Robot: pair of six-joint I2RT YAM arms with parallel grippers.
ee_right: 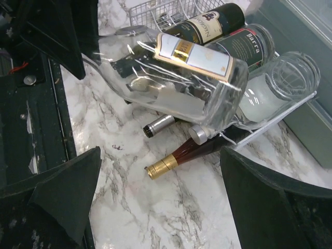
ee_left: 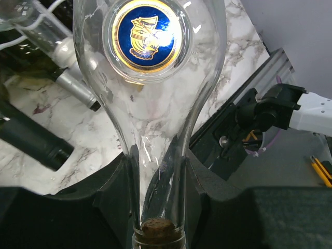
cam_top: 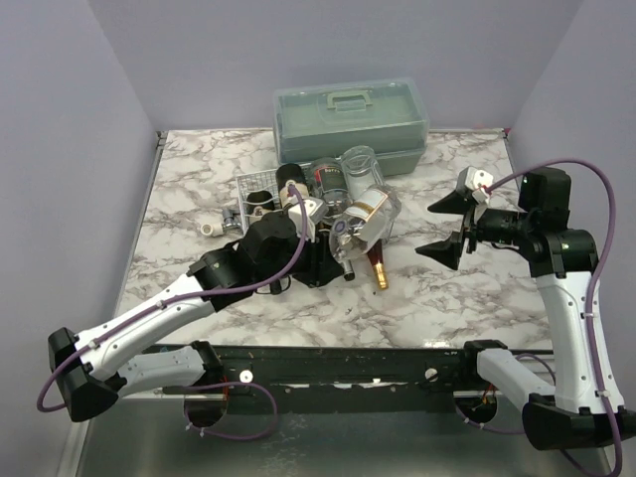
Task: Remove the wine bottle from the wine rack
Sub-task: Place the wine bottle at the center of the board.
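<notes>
My left gripper (cam_top: 324, 254) is shut on the neck of a clear glass wine bottle (cam_top: 366, 221) with a cork. In the left wrist view the neck (ee_left: 158, 171) sits between both black fingers (ee_left: 111, 189), under a blue and gold medallion (ee_left: 145, 35). The bottle lies tilted over the necks of the other bottles at the front of the white wire rack (cam_top: 256, 187). In the right wrist view the clear bottle (ee_right: 171, 85) carries a white and gold label, with the rack (ee_right: 166, 9) behind it. My right gripper (cam_top: 443, 228) is open and empty to the right of the bottles.
Several other bottles lie on the rack: two dark labelled ones (ee_right: 215, 22), a clear one (ee_right: 282, 83), and a brown one with a gold cap (ee_right: 168, 163) on the marble. A grey-green case with a handle (cam_top: 350, 117) stands behind.
</notes>
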